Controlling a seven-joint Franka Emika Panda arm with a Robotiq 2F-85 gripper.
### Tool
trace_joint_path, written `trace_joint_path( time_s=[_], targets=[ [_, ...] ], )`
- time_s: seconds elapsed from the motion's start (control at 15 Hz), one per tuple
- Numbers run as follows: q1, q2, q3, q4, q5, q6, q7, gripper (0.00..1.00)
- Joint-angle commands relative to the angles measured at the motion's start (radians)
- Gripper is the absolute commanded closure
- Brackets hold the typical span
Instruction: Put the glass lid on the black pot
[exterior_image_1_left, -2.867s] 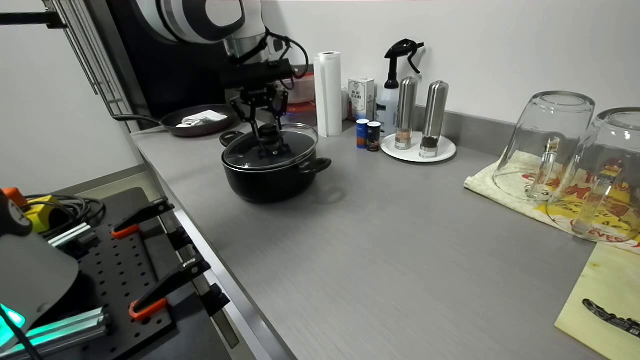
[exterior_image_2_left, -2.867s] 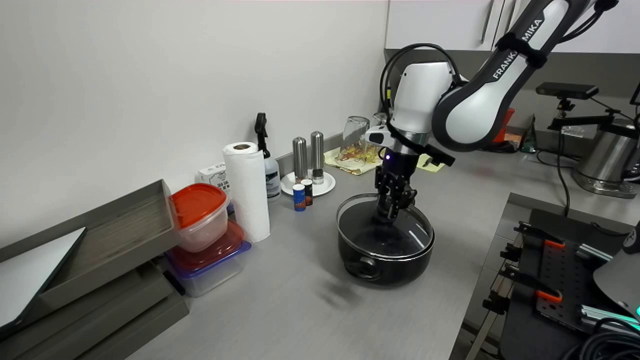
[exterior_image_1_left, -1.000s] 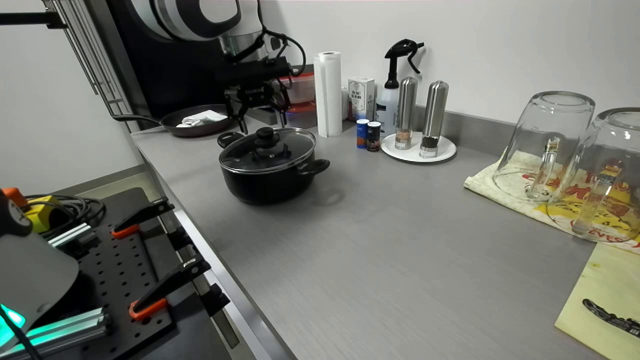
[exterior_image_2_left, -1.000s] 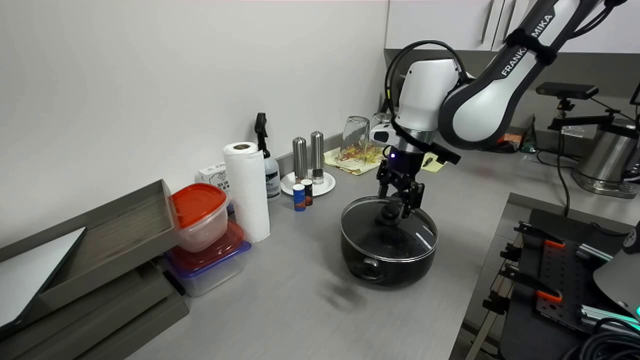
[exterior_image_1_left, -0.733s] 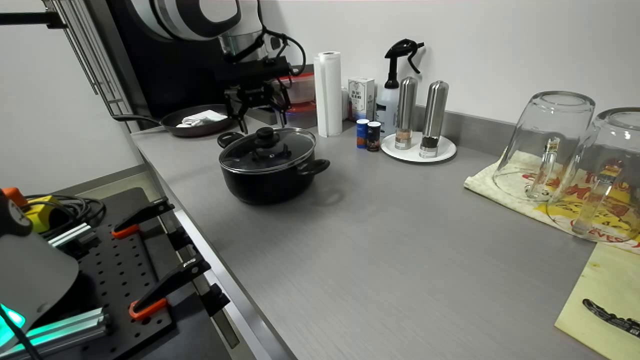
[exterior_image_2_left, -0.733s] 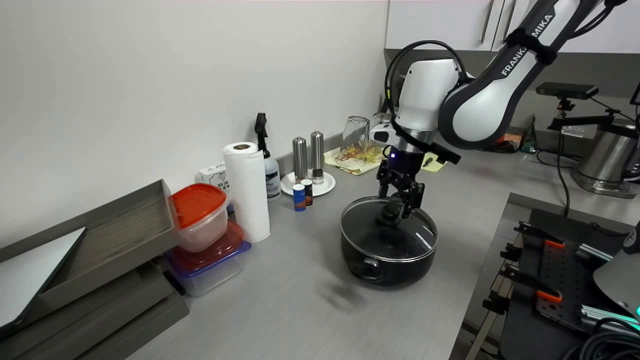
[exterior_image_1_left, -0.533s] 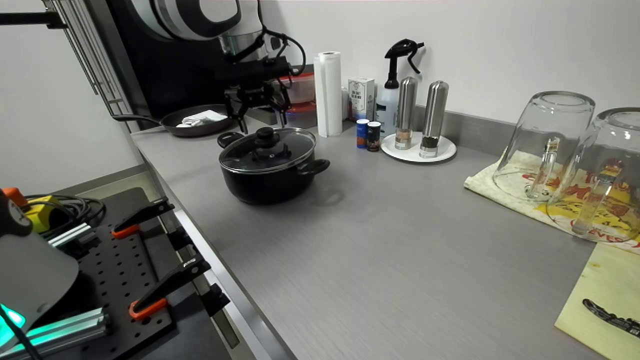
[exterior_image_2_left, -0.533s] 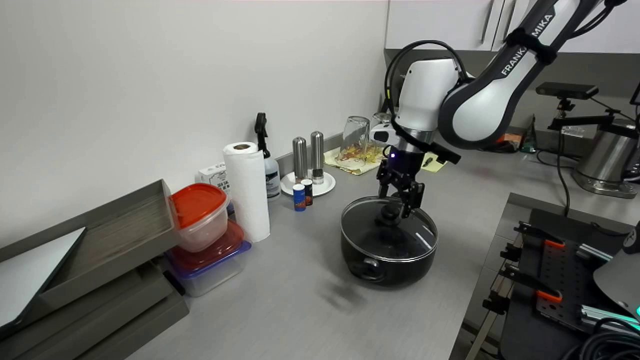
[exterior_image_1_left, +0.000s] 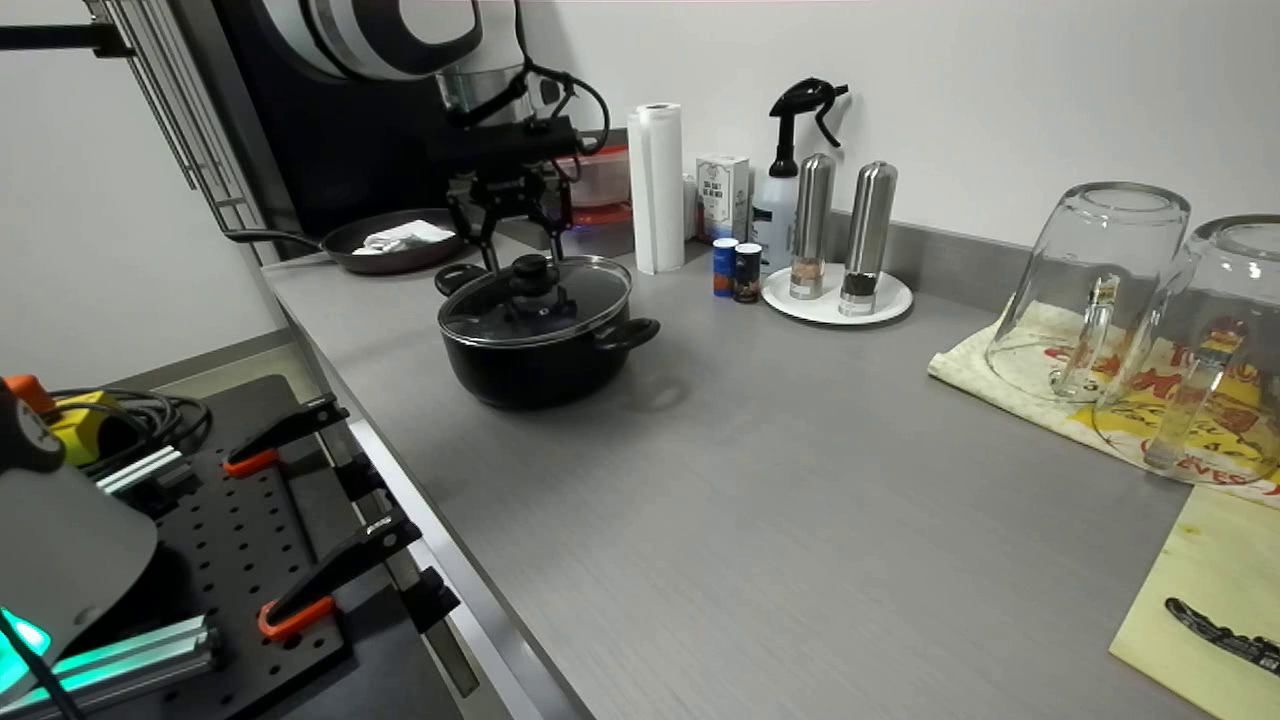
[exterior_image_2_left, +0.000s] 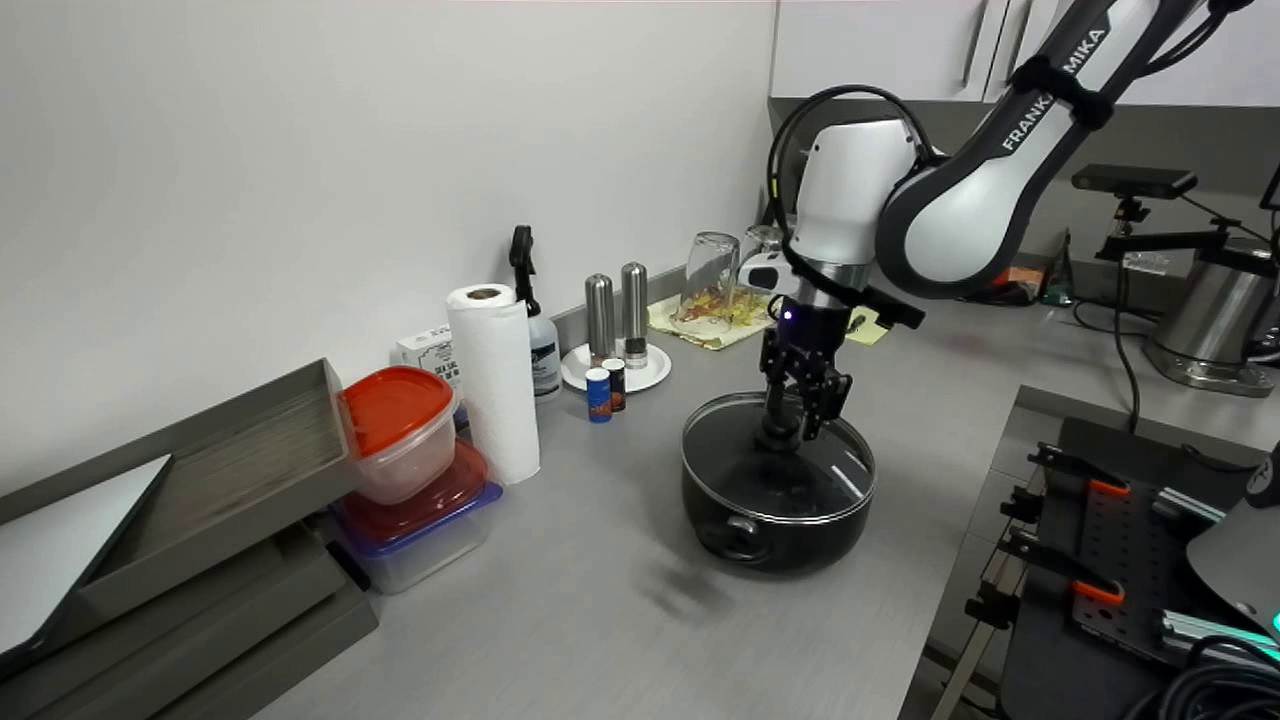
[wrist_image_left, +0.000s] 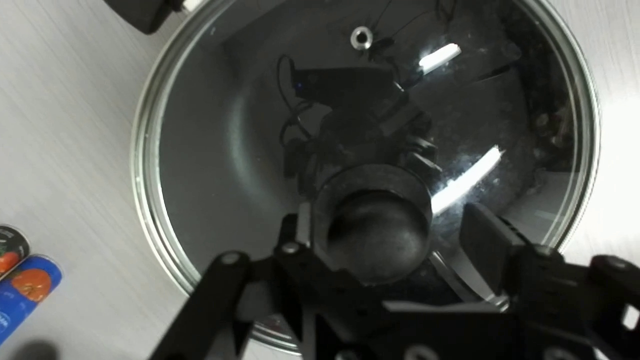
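The glass lid (exterior_image_1_left: 495, 318) lies level across the rim of the black pot (exterior_image_1_left: 535, 375), its metal edge and the pot's edge roughly in line in both exterior views. Its dark knob (wrist_image_left: 377, 235) rises at the centre. My gripper (wrist_image_left: 395, 235) points down over the lid, fingers partly spread on either side of the knob. One finger (wrist_image_left: 303, 225) is right beside the knob; whether it touches cannot be told. A visible gap parts the opposite finger (wrist_image_left: 482, 240) from it. In an exterior view the gripper (exterior_image_2_left: 793, 420) stands just above the glass.
Behind the pot stand a paper towel roll (exterior_image_1_left: 656, 190), two small shakers (exterior_image_1_left: 747, 273) and two mills on a white plate (exterior_image_1_left: 890, 305). A frying pan (exterior_image_1_left: 385, 262) sits farther back. Stacked food containers (exterior_image_2_left: 400, 430) and a grey tray unit (exterior_image_2_left: 250, 450) stand aside.
Almost three seconds ago my gripper was lower, close around the knob; it then rose with fingers spread wide. Within the last half second the fingers have drawn partway together. Lid and pot stayed still meanwhile.
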Motion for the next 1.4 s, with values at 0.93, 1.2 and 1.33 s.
trace_joint_path(
  time_s=[0.93, 1.2, 1.33],
  targets=[
    [0.012, -0.025, 0.008, 0.022, 0.024, -0.07, -0.001, 0.75],
    [0.016, -0.025, 0.004, 0.026, 0.019, -0.082, 0.004, 0.75],
    [0.016, -0.024, 0.002, 0.034, 0.018, -0.095, 0.007, 0.75]
  ],
)
